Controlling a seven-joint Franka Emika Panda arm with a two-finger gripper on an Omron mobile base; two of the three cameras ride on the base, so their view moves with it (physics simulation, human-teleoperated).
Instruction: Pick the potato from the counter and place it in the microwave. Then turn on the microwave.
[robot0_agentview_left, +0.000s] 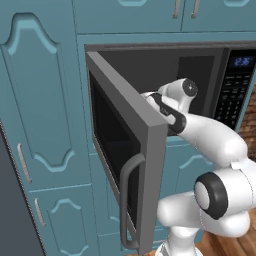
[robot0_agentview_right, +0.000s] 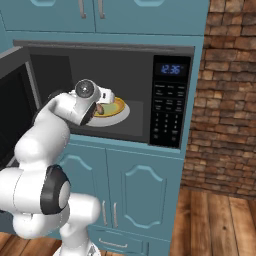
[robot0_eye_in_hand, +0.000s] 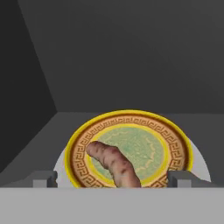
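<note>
A yellow-rimmed plate (robot0_eye_in_hand: 177, 146) on the microwave (robot0_agentview_right: 172, 135) floor carries the potato (robot0_eye_in_hand: 114, 164)

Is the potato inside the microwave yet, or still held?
Inside and released: the potato lies on the yellow-rimmed plate in the microwave, with the gripper open, fingertips well apart either side.

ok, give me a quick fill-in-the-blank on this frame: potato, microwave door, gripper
1. The potato lies on a yellow-rimmed ____ inside the microwave.
2. The microwave door is ____.
3. The gripper jaws are ____, either side of the potato, not clamping it.

Missing words: plate; open; open
</note>
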